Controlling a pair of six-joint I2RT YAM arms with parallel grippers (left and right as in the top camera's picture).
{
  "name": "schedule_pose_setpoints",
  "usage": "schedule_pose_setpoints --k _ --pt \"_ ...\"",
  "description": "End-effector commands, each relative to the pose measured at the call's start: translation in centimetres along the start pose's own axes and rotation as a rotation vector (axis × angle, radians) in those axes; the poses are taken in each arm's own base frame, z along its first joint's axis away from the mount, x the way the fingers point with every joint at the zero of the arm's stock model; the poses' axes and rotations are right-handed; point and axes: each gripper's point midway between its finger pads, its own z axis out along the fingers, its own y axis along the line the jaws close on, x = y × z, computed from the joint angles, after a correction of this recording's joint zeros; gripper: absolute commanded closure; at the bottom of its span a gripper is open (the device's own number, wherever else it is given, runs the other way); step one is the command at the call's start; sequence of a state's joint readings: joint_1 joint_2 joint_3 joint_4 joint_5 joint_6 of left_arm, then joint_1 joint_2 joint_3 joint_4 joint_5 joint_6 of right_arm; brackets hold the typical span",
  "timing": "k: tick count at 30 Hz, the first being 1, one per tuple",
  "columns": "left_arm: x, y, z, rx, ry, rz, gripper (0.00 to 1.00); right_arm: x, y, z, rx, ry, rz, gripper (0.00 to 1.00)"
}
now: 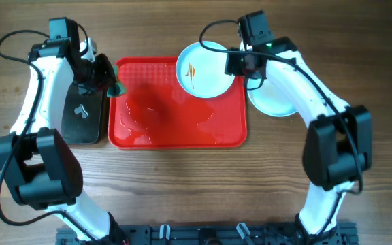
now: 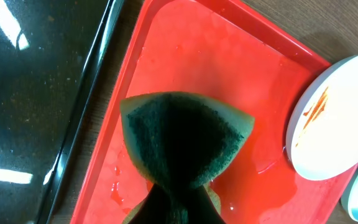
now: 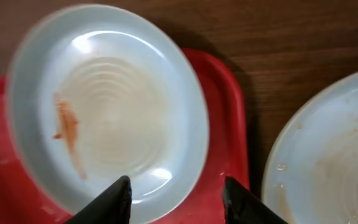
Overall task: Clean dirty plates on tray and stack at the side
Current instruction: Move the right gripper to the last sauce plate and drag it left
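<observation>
A pale plate (image 1: 203, 70) with an orange smear lies on the far right corner of the red tray (image 1: 175, 126), its rim overhanging the tray's far edge. My right gripper (image 1: 242, 64) hovers open over the plate's (image 3: 104, 106) right rim, one finger above the plate and one above the tray (image 3: 225, 118). Another plate (image 1: 275, 101) rests on the table right of the tray, partly under the right arm, and carries faint specks (image 3: 334, 155). My left gripper (image 1: 106, 75) is shut on a green sponge (image 2: 185, 140) above the tray's (image 2: 229, 68) left part.
A black tray (image 1: 86, 116) lies left of the red tray, with a small white item on it. Water films and droplets (image 2: 269, 163) wet the red tray's floor. Bare wooden table (image 1: 182, 184) stretches in front of the trays.
</observation>
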State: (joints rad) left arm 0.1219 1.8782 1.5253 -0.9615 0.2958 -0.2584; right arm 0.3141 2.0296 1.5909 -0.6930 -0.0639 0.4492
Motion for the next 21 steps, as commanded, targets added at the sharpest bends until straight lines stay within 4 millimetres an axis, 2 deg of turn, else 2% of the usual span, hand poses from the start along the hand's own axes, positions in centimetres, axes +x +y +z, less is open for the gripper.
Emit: schedule_pose_setpoints --k 1,3,5,7,10,14,18,21 --pt "-0.6 -0.2 -0.7 0.004 -0.025 0.019 0.96 0.5 -0.7 2.9 0.021 0.031 -0.019 0.52" --pt "-0.6 -0.2 -0.7 0.004 -0.025 0.019 0.96 0.8 -0.6 4.0 0.007 0.047 -0.024 0.54" --pt "-0.5 -0.2 -0.7 0.004 -0.024 0.018 0.96 1.2 -0.9 4.9 0.013 0.063 -0.023 0.61" --pt "-0.5 -0.2 -0.7 0.004 -0.024 0.018 0.96 1.5 -0.8 5.4 0.007 0.074 -0.022 0.76" --pt "-0.5 -0.2 -0.7 0.004 -0.024 0.018 0.96 1.4 -0.7 5.5 -0.002 0.068 -0.055 0.87" --pt "-0.5 -0.2 -0.7 0.004 -0.024 0.018 0.96 2.1 -0.9 6.2 -0.003 0.094 -0.125 0.89" --pt "-0.5 -0.2 -0.7 0.005 -0.024 0.018 0.96 3.9 -1.2 7.5 -0.017 0.164 -0.172 0.90" --pt "-0.5 -0.2 -0.7 0.005 -0.024 0.018 0.96 5.1 -0.7 7.1 -0.054 0.221 -0.184 0.96"
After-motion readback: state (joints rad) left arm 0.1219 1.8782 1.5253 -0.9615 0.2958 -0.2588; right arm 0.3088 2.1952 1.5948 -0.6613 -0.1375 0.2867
